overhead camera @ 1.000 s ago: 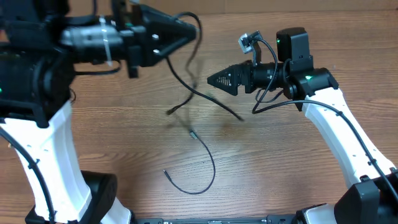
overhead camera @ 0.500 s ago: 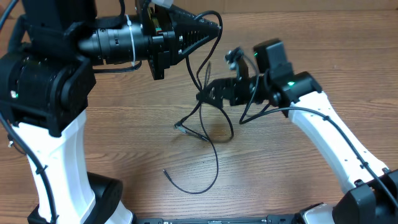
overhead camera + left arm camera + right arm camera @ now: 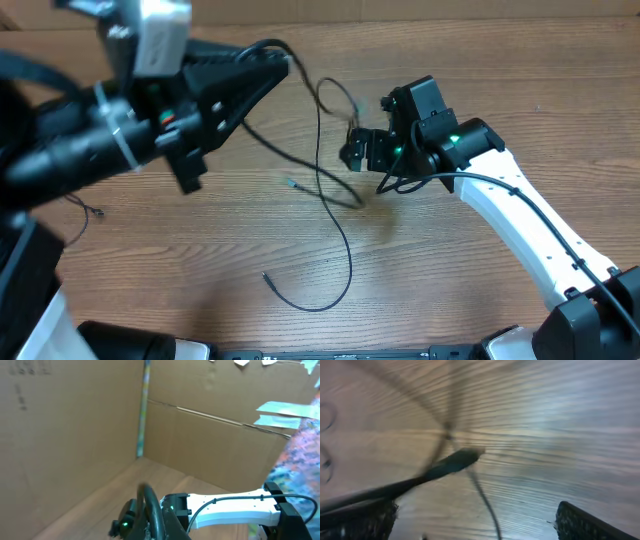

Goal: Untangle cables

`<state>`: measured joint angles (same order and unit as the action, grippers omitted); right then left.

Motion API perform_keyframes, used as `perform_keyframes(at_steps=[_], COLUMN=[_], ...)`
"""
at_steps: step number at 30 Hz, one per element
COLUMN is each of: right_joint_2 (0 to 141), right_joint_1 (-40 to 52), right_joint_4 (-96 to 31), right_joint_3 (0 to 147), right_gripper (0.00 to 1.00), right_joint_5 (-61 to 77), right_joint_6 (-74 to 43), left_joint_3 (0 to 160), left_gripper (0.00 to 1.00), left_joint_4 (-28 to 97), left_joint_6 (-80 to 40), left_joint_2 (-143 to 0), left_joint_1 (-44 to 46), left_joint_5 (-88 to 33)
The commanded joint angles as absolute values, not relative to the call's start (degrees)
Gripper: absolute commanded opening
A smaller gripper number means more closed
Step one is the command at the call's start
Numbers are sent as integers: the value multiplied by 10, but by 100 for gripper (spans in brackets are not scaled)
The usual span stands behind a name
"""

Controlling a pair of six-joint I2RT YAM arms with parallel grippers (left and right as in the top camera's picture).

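Cables (image 3: 349,262), long axis from pinching left hand (image 3: 283,62) down to table (image 3: 200,250); right hand (image 3: 352,150) spread.

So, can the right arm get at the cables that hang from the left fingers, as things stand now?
Probably yes. The right fingers stand open just beside the cables, which hang from the shut left fingers. Nothing stands between them.

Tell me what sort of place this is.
Likely a robotics lab bench: a wood-grain table fenced by brown cardboard walls, with a dark left robot arm and white right robot arm over thin black cables.
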<state>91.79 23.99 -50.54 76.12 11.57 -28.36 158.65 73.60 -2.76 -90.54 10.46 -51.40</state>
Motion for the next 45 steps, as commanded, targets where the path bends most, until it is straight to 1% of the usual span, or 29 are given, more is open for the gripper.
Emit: perform_keyframes(at_steps=[1,4,8,10,14,15,17,20,22,28,34,38,41,43,44,45], right_joint_2=[924,924,924,924,924,924,924,924,924,924,925,927,929,929,929,929], right_joint_1=[224,197,142,123,116,120,133,163,187,233,267,287,299,299,299,298], right_joint_4=[-535,-578,-592,-563,-473,-454,-421,-386,-362,-300,-303,-356,-455,-520,-551,-572], right_joint_3=[768,768,768,768,768,768,768,768,768,768,768,768,768,768,768,768], right_gripper=[100,100,100,100,100,100,100,100,100,100,100,100,100,100,97,70], right_joint_5=[25,-28,-7,84,362,419,490,518,517,504,475,411,285,190,140,105], right_joint_6=[-373,-414,-404,-328,-166,-149,-145,-153,-175,-258,-270,-270,-274,-303,-320,-329], left_joint_3=[1593,1593,1593,1593,1592,1592,1592,1592,1592,1592,1593,1593,1593,1593,1593,1593], left_gripper=[4,4,4,4,4,4,4,4,4,4,4,4,4,4,4,4], left_joint_4=[745,750,750,756,770,771,770,761,755,742,721,712,707,707,708,709], left_joint_6=[-19,-19,-19,-19,-19,-19,-19,-18,-12,16,15,15,15,15,15,15], left_joint_2=[-899,-896,-892,-893,-906,-911,-922,-939,-948,-954,-954,-953,-950,-946,-942,-939], left_joint_1=[92,79,68,68,68,68,68,77,93,137,159,158,157,157,157,157], left_joint_5=[-465,-441,-441,-442,-477,-493,-530,-595,-618,-611,-609,-606,-578,-540,-516,-491])
